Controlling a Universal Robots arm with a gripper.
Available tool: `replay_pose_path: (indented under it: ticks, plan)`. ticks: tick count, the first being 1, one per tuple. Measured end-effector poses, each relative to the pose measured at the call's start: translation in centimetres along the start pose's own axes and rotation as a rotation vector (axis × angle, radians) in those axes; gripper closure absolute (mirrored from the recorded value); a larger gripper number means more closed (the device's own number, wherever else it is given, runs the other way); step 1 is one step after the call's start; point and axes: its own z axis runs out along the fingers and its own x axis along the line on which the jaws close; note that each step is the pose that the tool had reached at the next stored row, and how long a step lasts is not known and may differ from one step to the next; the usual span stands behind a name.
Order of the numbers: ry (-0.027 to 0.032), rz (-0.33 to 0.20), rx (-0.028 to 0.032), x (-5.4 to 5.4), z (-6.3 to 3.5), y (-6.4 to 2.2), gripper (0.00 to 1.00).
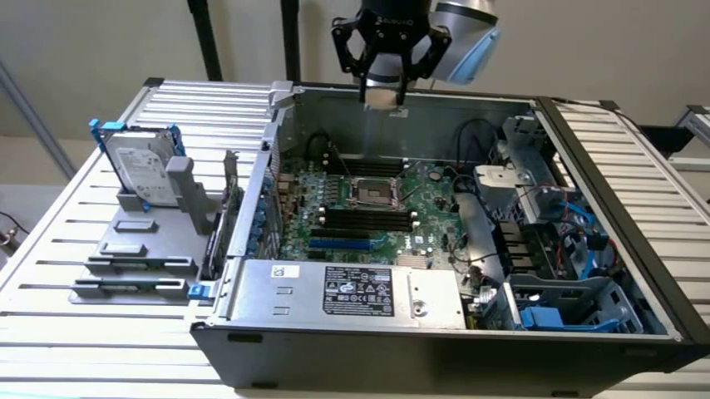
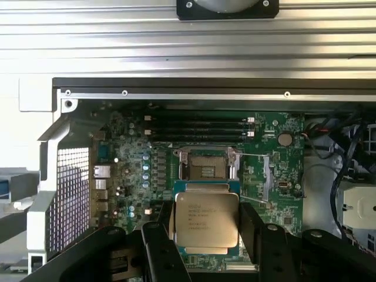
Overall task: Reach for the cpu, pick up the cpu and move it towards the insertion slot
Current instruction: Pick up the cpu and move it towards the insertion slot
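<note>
The cpu (image 2: 207, 220) is clamped between the closed fingers (image 2: 157, 247) of the gripper (image 1: 385, 97), held high over the open case (image 1: 621, 241). The carrying step appears underway; alignment above the slot (image 2: 206, 165) and a level descent are called for.

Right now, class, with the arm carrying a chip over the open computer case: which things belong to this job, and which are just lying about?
Belong to the job:
- the cpu, held in the end effector
- the insertion slot on the motherboard

Just lying about:
- the hard drive in its blue frame, on the stand outside the case
- the power supply
- the memory slots
- the long blue slot
</note>
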Motion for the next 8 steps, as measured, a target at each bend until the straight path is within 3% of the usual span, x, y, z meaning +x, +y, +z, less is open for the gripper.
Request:
replay_pose_path:
  ticks: [8]
  plan:
    - [0.0000,0.000,0.0004,-0.04,0.04,0.15,0.46]
